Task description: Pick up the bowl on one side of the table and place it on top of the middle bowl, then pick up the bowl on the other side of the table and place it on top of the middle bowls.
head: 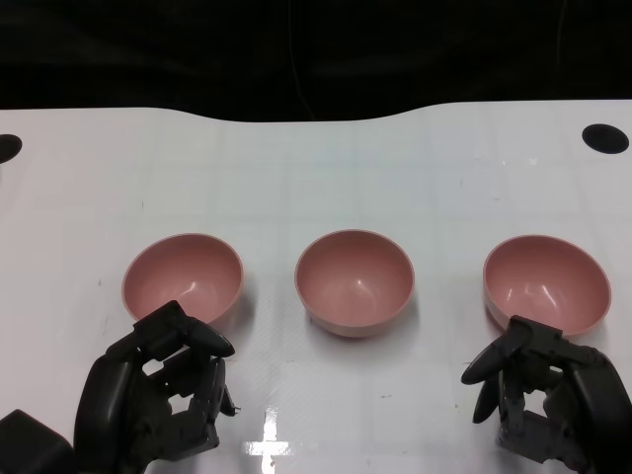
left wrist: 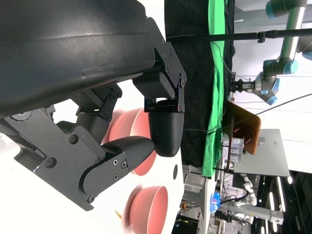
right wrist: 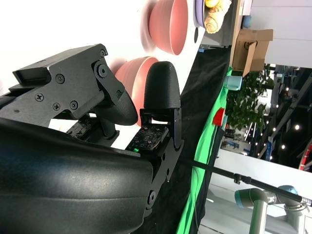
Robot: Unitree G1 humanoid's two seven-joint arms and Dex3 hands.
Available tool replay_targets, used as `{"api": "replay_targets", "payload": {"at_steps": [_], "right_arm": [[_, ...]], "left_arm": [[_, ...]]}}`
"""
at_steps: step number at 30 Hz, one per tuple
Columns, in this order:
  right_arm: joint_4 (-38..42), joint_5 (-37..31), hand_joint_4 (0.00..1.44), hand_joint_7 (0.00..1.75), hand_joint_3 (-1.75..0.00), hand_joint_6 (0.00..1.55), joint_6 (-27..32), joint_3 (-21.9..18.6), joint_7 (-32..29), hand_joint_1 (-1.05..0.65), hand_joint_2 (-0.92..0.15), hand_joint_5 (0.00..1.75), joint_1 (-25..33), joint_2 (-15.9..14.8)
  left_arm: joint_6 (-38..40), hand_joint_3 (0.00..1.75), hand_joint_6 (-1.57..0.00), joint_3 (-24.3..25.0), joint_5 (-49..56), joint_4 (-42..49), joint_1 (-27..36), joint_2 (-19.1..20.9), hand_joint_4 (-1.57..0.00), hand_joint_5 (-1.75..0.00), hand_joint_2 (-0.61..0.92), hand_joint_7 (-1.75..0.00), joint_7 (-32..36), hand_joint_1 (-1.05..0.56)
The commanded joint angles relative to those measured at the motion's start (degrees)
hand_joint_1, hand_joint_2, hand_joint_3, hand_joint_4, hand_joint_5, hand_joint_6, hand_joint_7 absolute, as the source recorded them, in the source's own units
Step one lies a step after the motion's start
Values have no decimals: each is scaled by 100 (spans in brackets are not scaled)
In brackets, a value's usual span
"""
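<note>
Nearest the camera, two black robot hands sit at the front edge of a white table (head: 316,168), neither one holding anything. The left hand (head: 158,400) hovers just in front of the left pink bowl (head: 183,276), its fingers nearly shut, and the wrist view confirms thumb and fingers meeting at the tips with pink bowls visible beyond. The right hand (head: 548,395) mirrors it just in front of the right pink bowl (head: 545,281), fingers likewise nearly shut and holding nothing; whether either hand brushes the near rim of its bowl is hard to judge from above. Beyond the hands, three matching pink bowls stand upright in a row, well apart from one another, with the middle bowl (head: 354,279) centred between the two hands. That layout suits the task: each side bowl lies within reach of its own hand, and the centre bowl waits as the base of the stack. Nothing is stacked yet, so the job looks to be at its very start, with either hand poised to reach forward and grip. Farther back, a small black hole (head: 604,137) marks the table's far right corner, then darkness beyond the table's curved edge.
</note>
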Motion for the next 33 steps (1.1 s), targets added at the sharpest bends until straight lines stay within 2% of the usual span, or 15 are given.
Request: {"api": "replay_targets", "payload": {"at_steps": [1, 13, 27, 33], "right_arm": [[-95, 32, 91, 118, -139, 86, -2, -36, -17, -9, -31, 151, 56, -41], [-171, -7, 90, 117, -134, 86, 17, 6, -58, -8, -34, 151, 108, -6], [-227, -29, 89, 115, -132, 86, 16, -6, -82, -9, -34, 150, 108, -35], [-314, -4, 77, 107, -119, 76, 86, -49, -112, -8, -43, 141, 111, -50]], "left_arm": [[18, 120, -83, 17, -43, -80, 79, 72, -87, -175, 43, -144, -58, -23], [-35, 123, -80, 41, -22, -85, 123, 103, -89, -175, 41, -151, -82, -25], [13, 118, -79, 45, -82, -127, 125, 126, -87, -175, 45, -148, -123, -25], [-19, 116, -79, 33, -100, -137, 138, 117, -87, -175, 47, -148, -152, -24]]}}
